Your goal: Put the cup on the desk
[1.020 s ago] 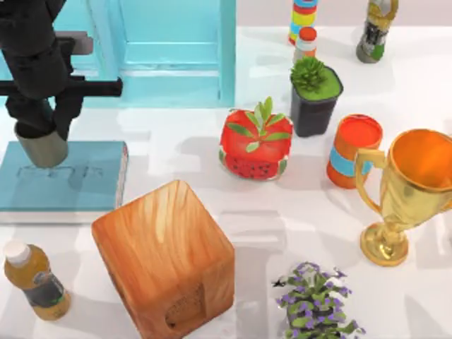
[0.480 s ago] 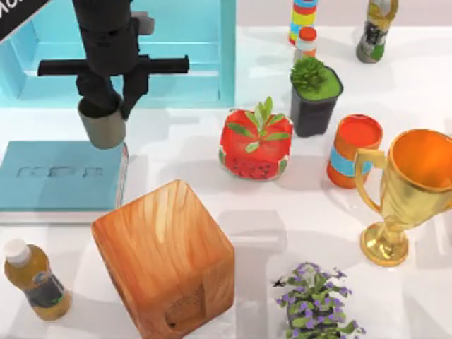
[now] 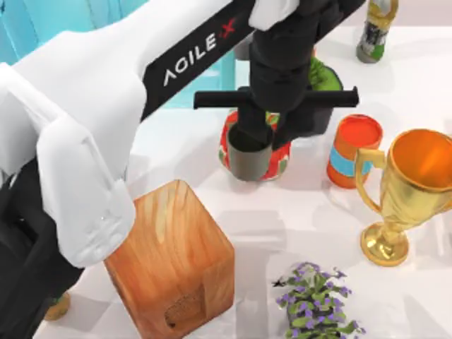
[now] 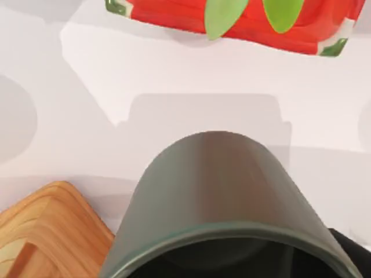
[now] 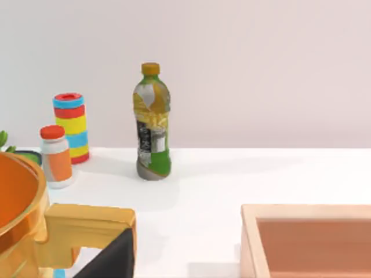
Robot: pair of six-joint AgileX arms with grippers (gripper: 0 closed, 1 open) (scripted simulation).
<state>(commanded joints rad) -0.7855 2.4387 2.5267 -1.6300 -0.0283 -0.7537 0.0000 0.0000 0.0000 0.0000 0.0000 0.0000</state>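
A crowded white desk (image 3: 311, 212): the left gripper (image 3: 260, 134) pinches the cup (image 3: 249, 152) by its rim, carried above the tabletop in front of a red strawberry-patterned pot (image 3: 280, 152), between the wooden block (image 3: 169, 258) and orange cylinder (image 3: 352, 150). Judged from here, lowering and release remain. The cup's inside looks dark and seemingly empty; the gold trophy (image 3: 417, 176) bowl likewise.
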